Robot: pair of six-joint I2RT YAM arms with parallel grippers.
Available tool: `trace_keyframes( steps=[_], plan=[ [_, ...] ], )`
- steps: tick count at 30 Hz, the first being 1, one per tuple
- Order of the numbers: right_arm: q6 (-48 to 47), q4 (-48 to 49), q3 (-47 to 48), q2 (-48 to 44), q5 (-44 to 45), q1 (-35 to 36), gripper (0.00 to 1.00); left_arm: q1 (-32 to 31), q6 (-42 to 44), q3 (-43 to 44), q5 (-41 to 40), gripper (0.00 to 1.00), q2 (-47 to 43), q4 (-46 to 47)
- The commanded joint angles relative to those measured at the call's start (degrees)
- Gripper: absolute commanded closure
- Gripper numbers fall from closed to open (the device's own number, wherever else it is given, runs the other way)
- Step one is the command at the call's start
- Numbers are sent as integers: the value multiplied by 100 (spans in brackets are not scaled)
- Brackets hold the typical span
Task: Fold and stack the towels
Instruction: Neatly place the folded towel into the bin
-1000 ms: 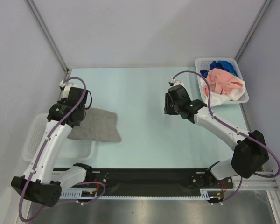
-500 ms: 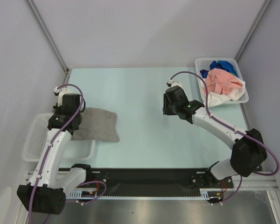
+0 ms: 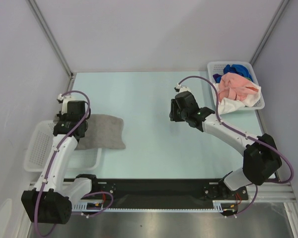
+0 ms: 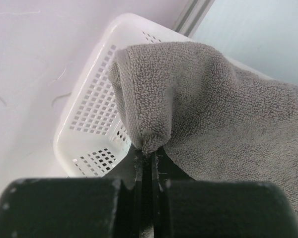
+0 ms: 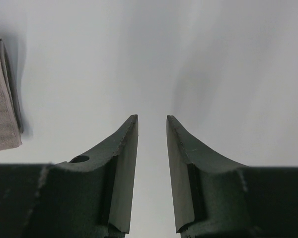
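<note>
Grey towel (image 3: 103,132) lies flat near the table's (image 3: 149,99) left edge, its left end lifted over the rim of a white lattice basket (image 3: 38,148) that stands at the near left corner. The left claw (image 4: 148,152) is clamped tight on that raised end, its fingers pressed together with a fold of terry pinched between them. Only the left wrist camera shows that pinch; from overhead the arm covers it. The right claw (image 5: 152,121) hangs over the middle of the table with its fingers partly apart and nothing between them, touching nothing. Its own camera shows that gap plainly, and a sliver of the grey towel at the picture's left edge. Overhead alone shows the second basket (image 3: 216,66) in the far right corner, heaped with a pink towel (image 3: 233,84), a blue towel (image 3: 236,69) and a white towel (image 3: 238,103). Since a second ago the left arm has drawn back leftward, dragging the grey towel a little with it, and the right claw has drifted slightly left.
</note>
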Motion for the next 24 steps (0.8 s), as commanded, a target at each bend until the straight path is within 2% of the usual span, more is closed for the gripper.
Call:
trace_keyframes(
  steps=[1,8,24],
  plan=[
    [-217,373,-42,147,-139,-60,66,147,92,58,-226,100,134,171],
    [-322,751,-235,287,-578,-324,66,410,206,-30,-656,100,688,398],
    [-367,953,-596,50,-903,-781,66,1448,101,-593,-357,100,978,1129]
  ],
)
